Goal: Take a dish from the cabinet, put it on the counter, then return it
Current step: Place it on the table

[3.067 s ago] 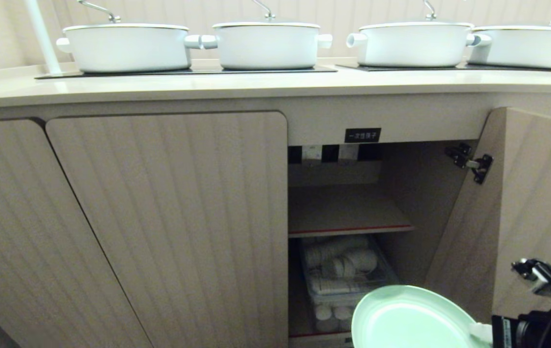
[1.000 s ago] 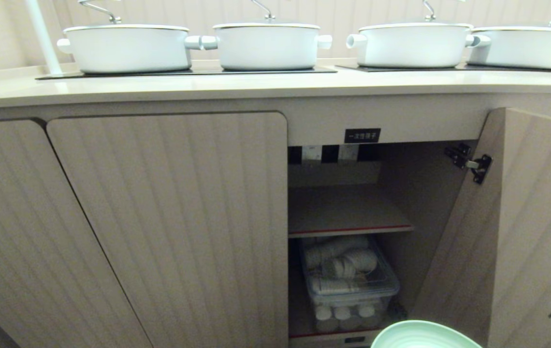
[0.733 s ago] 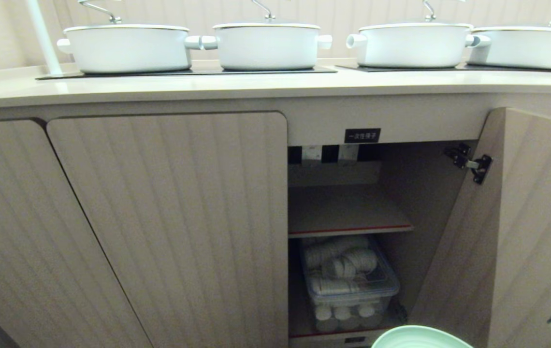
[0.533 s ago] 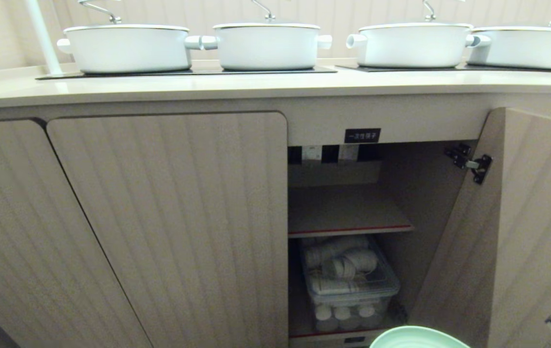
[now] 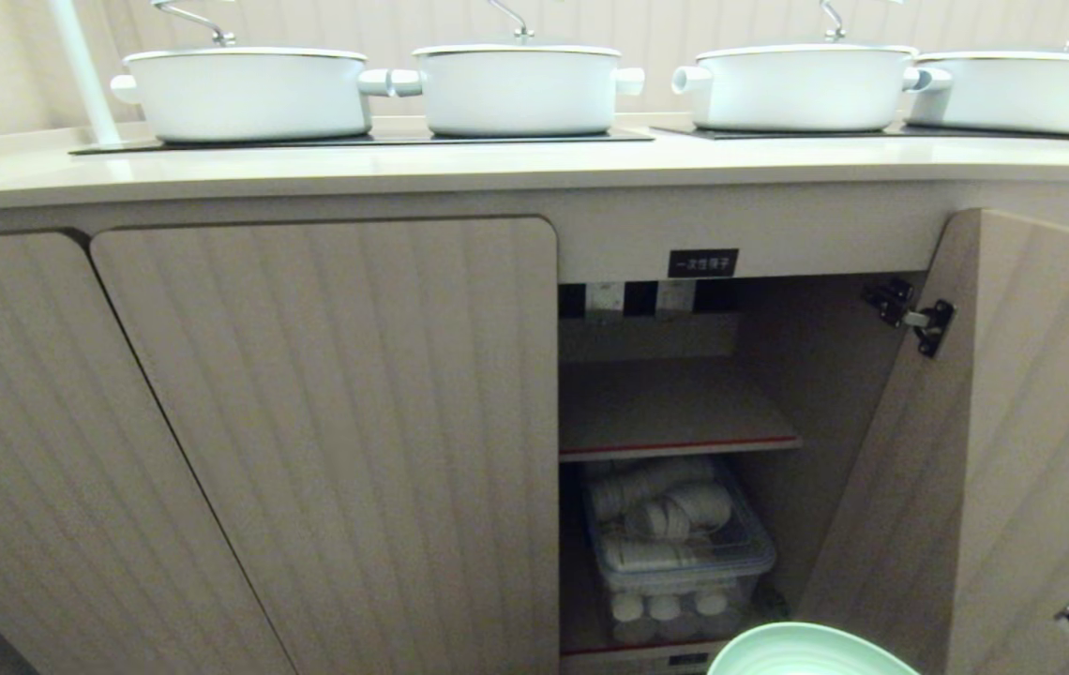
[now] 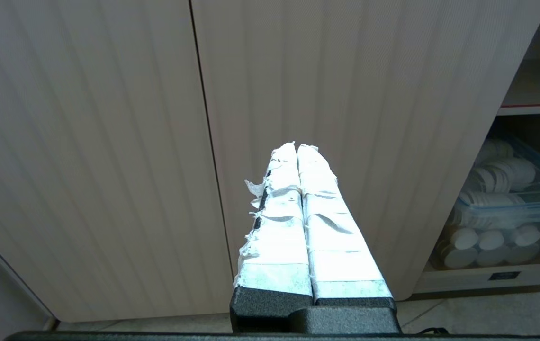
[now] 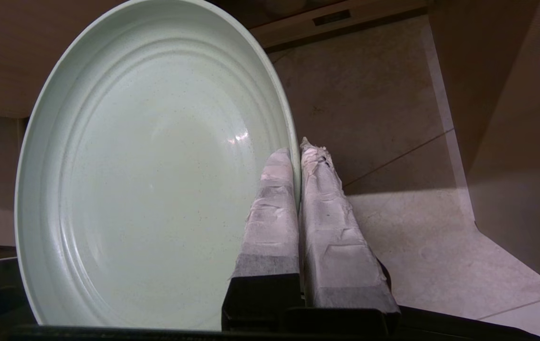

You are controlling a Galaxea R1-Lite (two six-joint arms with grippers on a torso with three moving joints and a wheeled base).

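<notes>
While my right gripper (image 7: 298,156) pinches the plate (image 7: 151,161) by its rim, fingers closed tight on it, the plate shows at the bottom edge of the head view (image 5: 811,652), low before the open cabinet (image 5: 675,403). My left gripper (image 6: 297,148) hangs closed and empty.

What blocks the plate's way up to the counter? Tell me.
Nothing visible. The right gripper holds the plate low before the open cabinet; the counter edge in front of the pots is bare.
</notes>
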